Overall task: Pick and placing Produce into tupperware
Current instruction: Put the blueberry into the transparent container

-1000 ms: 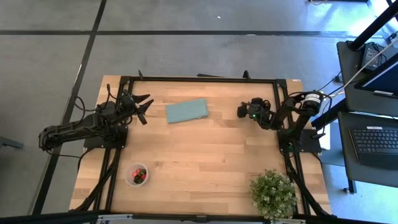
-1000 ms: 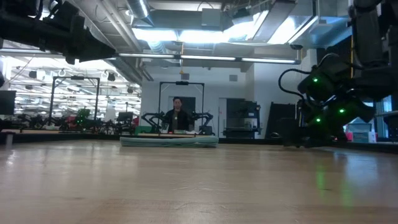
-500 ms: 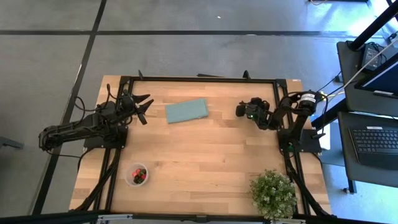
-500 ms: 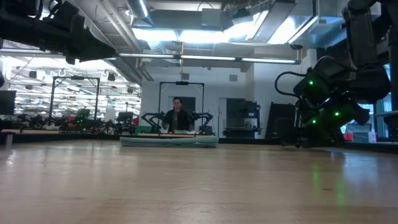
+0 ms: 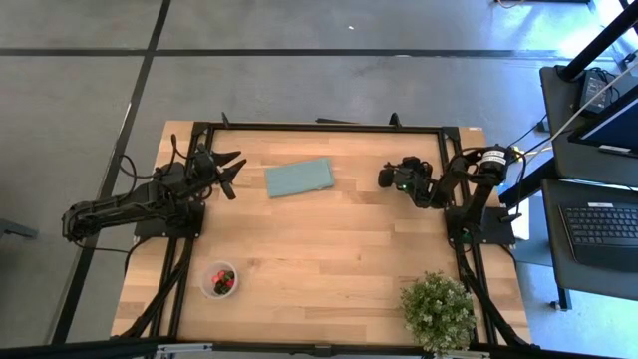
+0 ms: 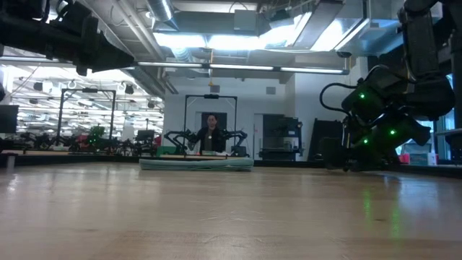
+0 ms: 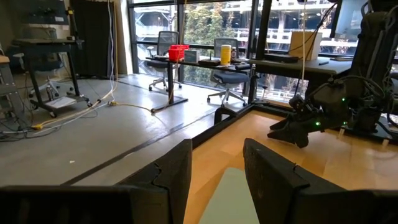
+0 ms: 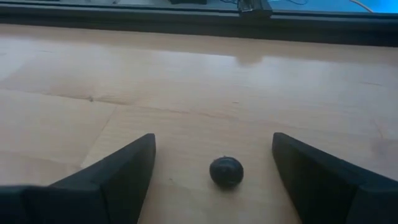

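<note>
The right gripper (image 8: 211,171) hung wide open around a dark berry (image 8: 226,171); the left gripper (image 7: 217,171), apparently half-open, held nothing.

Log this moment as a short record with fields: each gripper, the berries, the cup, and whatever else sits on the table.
right gripper: open, low over the table's far right part, a dark berry lying on the wood between its fingers, not gripped
left gripper: parked at the far left, fingers apart, holding nothing
cup: near left part of the table, red and dark berries inside
teal mat: flat, far centre
potted plant: near right corner
table: bare wood in the middle
</note>
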You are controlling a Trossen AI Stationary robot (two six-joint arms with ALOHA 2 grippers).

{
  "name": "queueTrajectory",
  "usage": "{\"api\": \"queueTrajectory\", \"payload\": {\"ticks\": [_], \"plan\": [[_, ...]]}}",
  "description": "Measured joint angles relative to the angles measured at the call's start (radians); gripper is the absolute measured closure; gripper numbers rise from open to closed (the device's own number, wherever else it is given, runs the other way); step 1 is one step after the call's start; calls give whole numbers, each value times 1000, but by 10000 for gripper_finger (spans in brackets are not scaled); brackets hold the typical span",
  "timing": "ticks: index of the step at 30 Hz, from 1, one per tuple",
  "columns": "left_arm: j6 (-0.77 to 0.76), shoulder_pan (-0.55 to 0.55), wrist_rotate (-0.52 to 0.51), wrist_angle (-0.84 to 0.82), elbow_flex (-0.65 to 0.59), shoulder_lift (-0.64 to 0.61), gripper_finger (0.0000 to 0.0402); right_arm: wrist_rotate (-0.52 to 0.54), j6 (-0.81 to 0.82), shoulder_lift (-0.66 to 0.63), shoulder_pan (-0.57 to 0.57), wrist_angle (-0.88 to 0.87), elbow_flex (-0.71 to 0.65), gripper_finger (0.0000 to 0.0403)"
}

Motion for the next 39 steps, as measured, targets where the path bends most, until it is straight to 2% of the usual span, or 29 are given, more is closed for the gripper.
{"api": "queueTrajectory", "payload": {"ticks": [13,24,39], "plan": [[5,0,-4,0,0,0,264,1,4,0,-1,1,-1,87],[8,0,-31,0,0,0,264,23,5,0,-4,-5,-4,190],[9,0,-32,0,0,0,264,31,17,0,-4,-5,-4,259]]}}
